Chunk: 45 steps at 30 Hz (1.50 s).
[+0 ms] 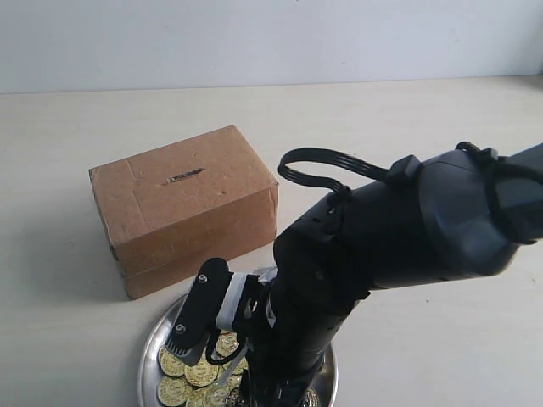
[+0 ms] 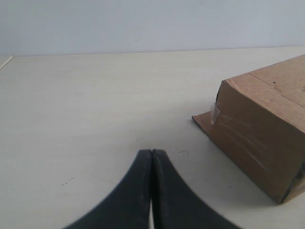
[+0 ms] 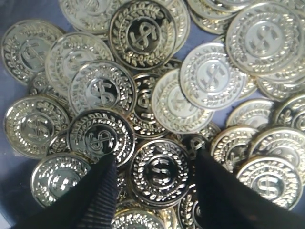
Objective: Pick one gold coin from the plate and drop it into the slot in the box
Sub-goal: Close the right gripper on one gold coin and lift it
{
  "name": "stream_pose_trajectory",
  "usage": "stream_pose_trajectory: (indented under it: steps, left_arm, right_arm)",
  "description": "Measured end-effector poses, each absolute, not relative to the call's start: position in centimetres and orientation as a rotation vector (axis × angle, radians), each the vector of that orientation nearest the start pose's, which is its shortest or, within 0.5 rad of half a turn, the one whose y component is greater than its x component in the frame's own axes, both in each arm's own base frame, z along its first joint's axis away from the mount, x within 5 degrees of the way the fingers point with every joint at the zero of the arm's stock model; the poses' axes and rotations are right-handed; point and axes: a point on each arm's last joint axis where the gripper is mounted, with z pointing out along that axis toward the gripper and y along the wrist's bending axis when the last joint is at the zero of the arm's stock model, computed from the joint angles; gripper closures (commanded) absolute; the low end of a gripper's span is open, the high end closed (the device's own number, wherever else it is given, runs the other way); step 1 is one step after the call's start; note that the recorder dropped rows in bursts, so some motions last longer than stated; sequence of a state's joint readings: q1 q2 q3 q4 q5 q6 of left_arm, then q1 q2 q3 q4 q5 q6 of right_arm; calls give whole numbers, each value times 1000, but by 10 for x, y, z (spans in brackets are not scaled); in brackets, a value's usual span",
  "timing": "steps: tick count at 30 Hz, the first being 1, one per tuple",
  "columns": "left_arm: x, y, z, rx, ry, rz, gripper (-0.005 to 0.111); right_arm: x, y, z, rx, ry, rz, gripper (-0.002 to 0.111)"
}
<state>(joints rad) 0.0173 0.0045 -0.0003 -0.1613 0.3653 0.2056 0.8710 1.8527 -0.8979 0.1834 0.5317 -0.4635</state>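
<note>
Pale tabletop [image 1: 407, 144], fingers [image 3: 95, 195] (right) perhaps straddling coin [image 3: 160, 172]

I see my right arm [image 1: 382, 237] covering most of the plate [image 1: 150, 352], which the bottom edge also cuts. From the left wrist the box [image 2: 257, 138] shows only partly.

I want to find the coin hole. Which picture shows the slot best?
The exterior view: the slot sits plainly atop the box. The left wrist view shows the box without its slot; the right wrist view, only coins.
</note>
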Motion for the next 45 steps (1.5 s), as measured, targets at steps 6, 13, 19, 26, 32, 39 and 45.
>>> stream_pose_trajectory:
  steps: [6,13,19,26,32,39,45]
  left_arm:
    - [53,-4,181,75,1847,-3,107]
    - [53,-4,181,75,1847,-3,107]
    - [53,-4,181,75,1847,-3,107]
    - [53,-4,181,75,1847,-3,107]
    - [53,-4,181,75,1847,-3,107]
    - [53,-4,181,75,1847,-3,107]
    - [53,-4,181,75,1847,-3,107]
  right_arm:
    - [195,245,114,-1665,2486,209,60]
    - [195,245,114,-1660,2487,213,68]
    - [195,245,114,-1660,2487,213,76]
    - [195,245,115,-1655,2481,214,84]
    - [196,245,117,-1655,2466,211,84]
    - [196,245,135,-1636,2408,222,84]
    - [196,247,157,-1646,2403,242,84]
